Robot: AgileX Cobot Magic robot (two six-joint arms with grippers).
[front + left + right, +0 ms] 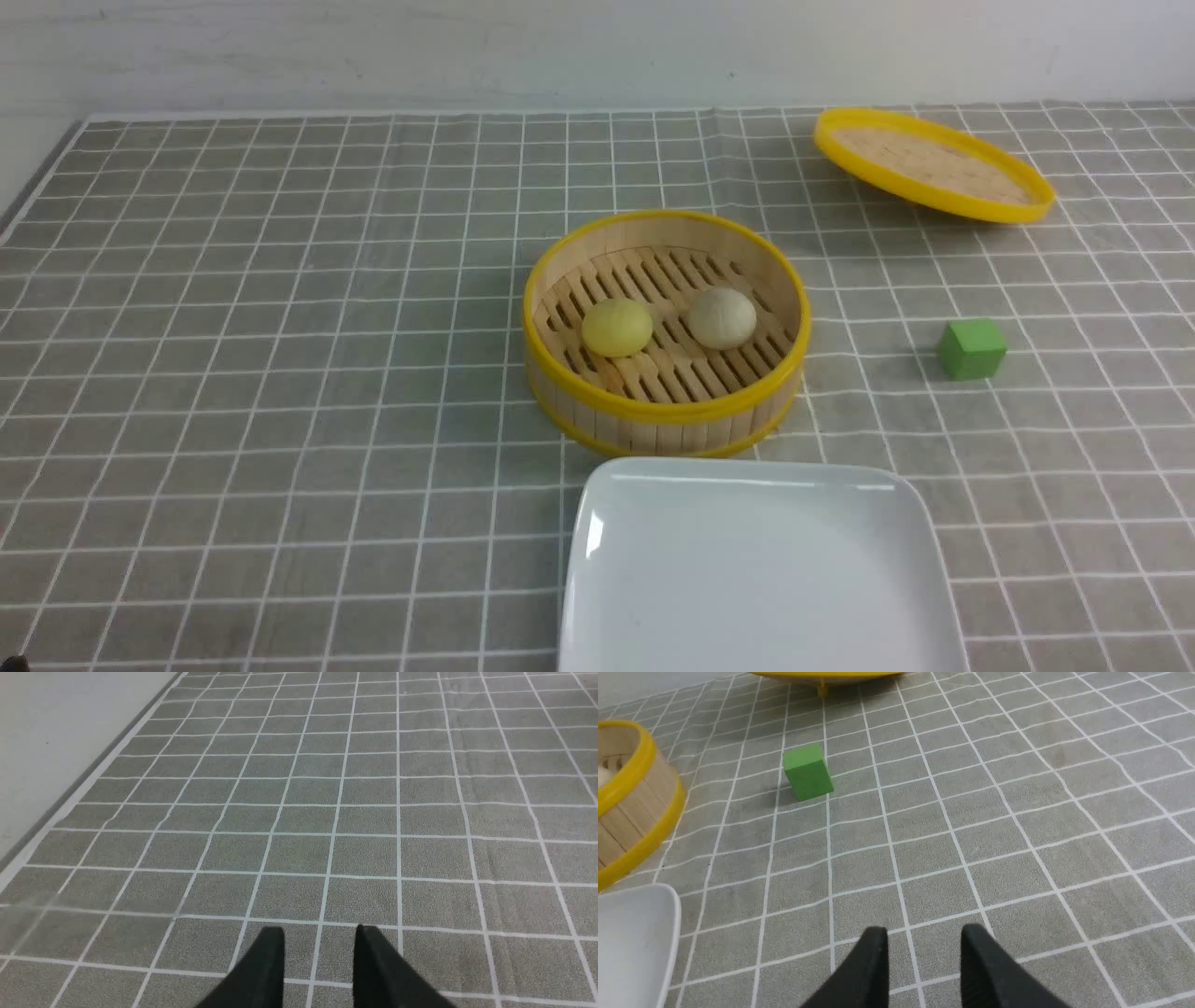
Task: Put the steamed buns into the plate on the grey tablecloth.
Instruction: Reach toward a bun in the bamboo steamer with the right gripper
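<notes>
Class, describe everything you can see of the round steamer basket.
The steamer basket is round, with pale wooden-slat walls, yellow bands at top and bottom and a slatted floor. It stands upright and uncovered on the grey tablecloth, just behind the white plate. Inside, a yellow bun and a whitish bun sit side by side, not touching.

- White wall (560, 47) spans the top of the frame — plain, faintly streaked.
- Pale strip (21, 163) at the upper left edge — wall or desk, unclear.
- Soft, even light.
</notes>
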